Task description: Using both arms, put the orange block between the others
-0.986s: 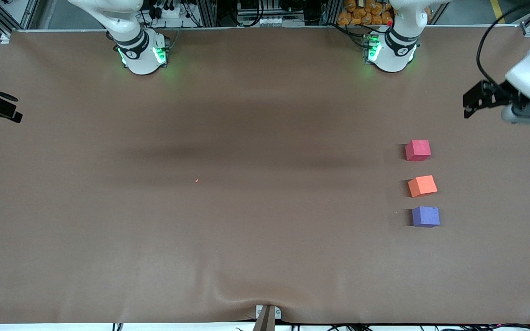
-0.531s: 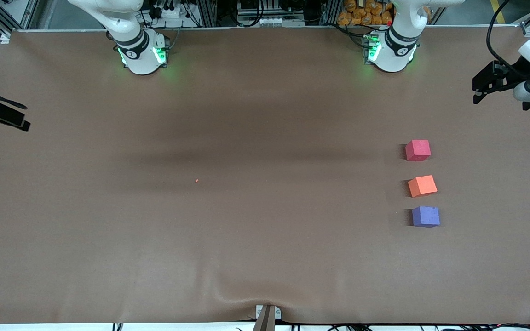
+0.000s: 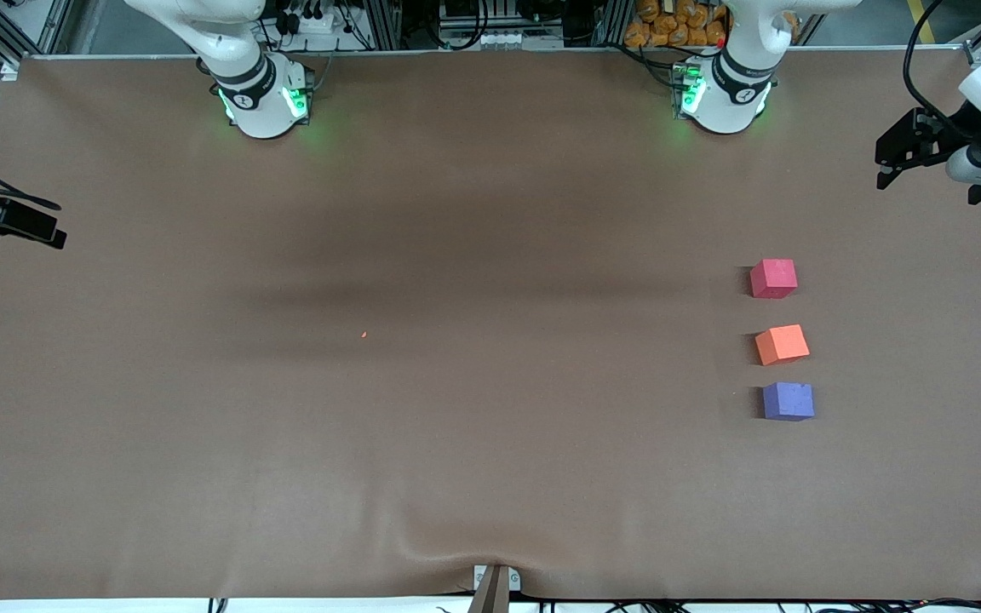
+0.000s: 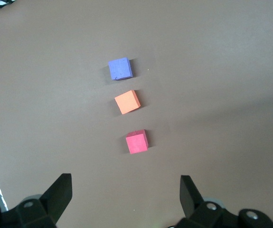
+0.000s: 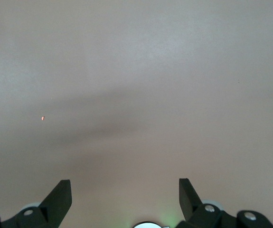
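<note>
Both black two-finger grippers, left (image 3: 889, 162) and right (image 3: 52, 234), hang spread wide and empty over opposite table ends, while the small matte orange foam cube (image 3: 782, 344) already sits between pinkish-red cube (image 3: 773, 278) and purple-blue cube (image 3: 788, 400), so seemingly nothing remains.

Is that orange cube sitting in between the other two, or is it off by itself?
In between: the orange block rests on the table between the pinkish-red cube and the purple-blue cube, touching neither.
</note>
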{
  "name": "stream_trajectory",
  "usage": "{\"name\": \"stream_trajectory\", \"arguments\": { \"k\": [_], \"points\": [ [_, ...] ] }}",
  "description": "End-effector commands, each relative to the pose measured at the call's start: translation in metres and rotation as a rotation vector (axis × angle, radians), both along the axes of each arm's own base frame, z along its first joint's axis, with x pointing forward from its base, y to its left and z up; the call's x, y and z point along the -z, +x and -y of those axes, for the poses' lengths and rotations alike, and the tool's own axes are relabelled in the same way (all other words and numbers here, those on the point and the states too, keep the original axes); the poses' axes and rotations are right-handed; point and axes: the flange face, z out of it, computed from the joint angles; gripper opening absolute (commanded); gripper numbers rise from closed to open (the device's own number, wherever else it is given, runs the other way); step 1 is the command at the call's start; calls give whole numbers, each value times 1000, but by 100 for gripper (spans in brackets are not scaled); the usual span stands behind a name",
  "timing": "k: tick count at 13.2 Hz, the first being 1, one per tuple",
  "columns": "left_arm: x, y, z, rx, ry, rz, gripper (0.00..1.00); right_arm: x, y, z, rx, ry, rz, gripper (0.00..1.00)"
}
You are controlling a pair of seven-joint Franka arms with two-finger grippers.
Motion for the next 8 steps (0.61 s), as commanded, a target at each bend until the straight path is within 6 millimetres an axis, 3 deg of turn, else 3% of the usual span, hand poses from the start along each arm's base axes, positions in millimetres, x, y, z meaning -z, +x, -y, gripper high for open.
{"name": "stream_trajectory", "arguments": {
  "k": [1,3,5,8],
  "points": [
    [-2,-4,-3,24,-23,-9,100,-4,-2,2,10,-2,2,100],
    [0,-3,2,10,-79,-17,100,-4,-3,2,13,-4,-2,100],
    [15,6,10,-32,-126,-46,100,-6,-4,3,14,-6,0,100],
    [20,8,9,-97,-115,-55,100,-6,-4,4,15,-9,3,100]
  ]
}}
